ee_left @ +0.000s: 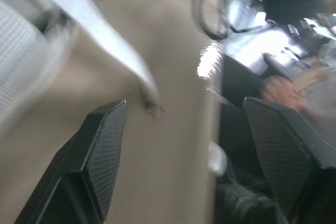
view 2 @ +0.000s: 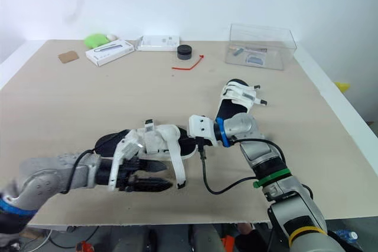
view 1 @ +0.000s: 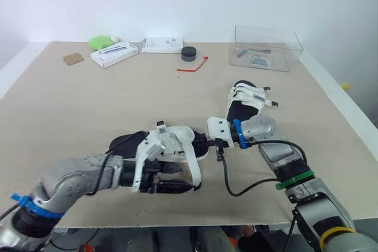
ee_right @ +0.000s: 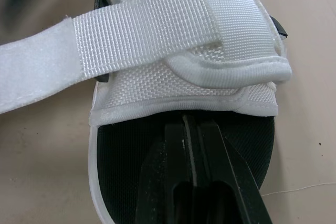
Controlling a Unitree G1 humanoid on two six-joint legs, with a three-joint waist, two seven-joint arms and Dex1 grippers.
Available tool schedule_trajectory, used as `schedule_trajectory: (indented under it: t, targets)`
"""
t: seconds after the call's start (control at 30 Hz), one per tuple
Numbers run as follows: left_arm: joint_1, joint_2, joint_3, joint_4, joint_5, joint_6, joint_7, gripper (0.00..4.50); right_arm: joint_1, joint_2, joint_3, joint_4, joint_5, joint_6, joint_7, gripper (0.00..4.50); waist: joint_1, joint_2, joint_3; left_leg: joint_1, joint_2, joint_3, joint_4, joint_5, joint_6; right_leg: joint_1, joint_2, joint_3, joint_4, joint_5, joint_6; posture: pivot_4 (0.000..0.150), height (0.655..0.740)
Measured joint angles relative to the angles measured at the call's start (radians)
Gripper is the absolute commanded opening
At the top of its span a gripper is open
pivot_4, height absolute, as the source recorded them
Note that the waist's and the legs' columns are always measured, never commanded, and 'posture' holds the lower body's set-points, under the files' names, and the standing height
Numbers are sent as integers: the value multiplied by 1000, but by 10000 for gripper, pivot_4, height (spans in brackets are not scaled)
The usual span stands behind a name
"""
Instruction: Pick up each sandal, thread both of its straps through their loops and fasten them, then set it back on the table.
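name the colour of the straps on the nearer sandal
The straps are white woven webbing, clearest in the right wrist view.

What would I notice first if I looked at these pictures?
Most likely the white-and-black sandal at the front middle of the table, with both grippers at it. The left gripper is open beside a loose strap, and the right gripper is shut, its tip over the black footbed. A second sandal lies farther back on the right, and a clear box stands at the far right corner.
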Motion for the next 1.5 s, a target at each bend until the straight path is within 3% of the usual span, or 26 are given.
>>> schedule_trajectory:
  t: [0.3,0.4,0.47,0.63,0.83,0.93,1.03,1.13,1.3,1.5]
  targets:
    - [-66,-120,-19,93,58,76,40,36702,9,-3,-2,-19,-1,14,-7,0,-1,0,0,0,0,0,-1,0,0,0,0,0,0,0,-1,1500,7400]
    - [-72,-153,-15,117,60,103,37,30506,10,-3,-2,-22,-4,16,-8,0,-1,0,0,0,0,0,-1,0,0,0,0,0,0,0,-1,1500,7400]
    - [-73,-169,-6,120,53,128,29,19965,10,-3,-2,-23,-4,18,-8,0,-1,0,0,0,0,0,-1,0,0,0,0,0,0,0,-1,1500,7400]
    - [-77,-174,13,121,49,152,11,735,10,-3,-2,-23,-5,20,-9,0,-1,0,0,0,0,-1,-1,1,0,0,0,0,0,1,0,1500,7400]
    - [-70,-130,72,117,-1,205,-40,735,10,-2,-1,-24,-5,20,-10,0,-1,0,0,0,0,-1,-1,1,0,0,0,0,0,0,0,1500,7400]
    - [-88,-56,177,158,-130,286,-107,735,10,-2,-1,-24,-5,20,-10,0,-2,0,0,-1,1,-2,-1,1,0,-1,0,-1,0,0,-1,1500,7400]
    - [-186,-26,284,267,-230,335,-139,735,9,-7,-4,-21,-7,20,-9,0,-1,0,0,0,0,-2,-1,1,0,0,0,-2,-1,0,-2,1500,7400]
    - [-268,-35,297,362,-238,348,-145,735,8,-5,-3,-22,-7,19,-9,0,-1,0,0,-1,-1,-1,-1,1,0,0,-1,-1,-1,1,1,1500,7400]
    - [-379,-18,245,462,-112,303,-250,735,7,-3,-2,-22,-6,17,-8,0,-3,-1,1,-1,-2,-1,-2,1,0,-1,0,-1,-2,1,0,1500,7400]
    - [-483,1,51,658,157,164,-531,735,8,-2,-2,-25,-6,19,-11,0,-2,-1,1,-2,-2,-1,-2,1,0,-1,1,-1,-2,0,-2,1500,7400]
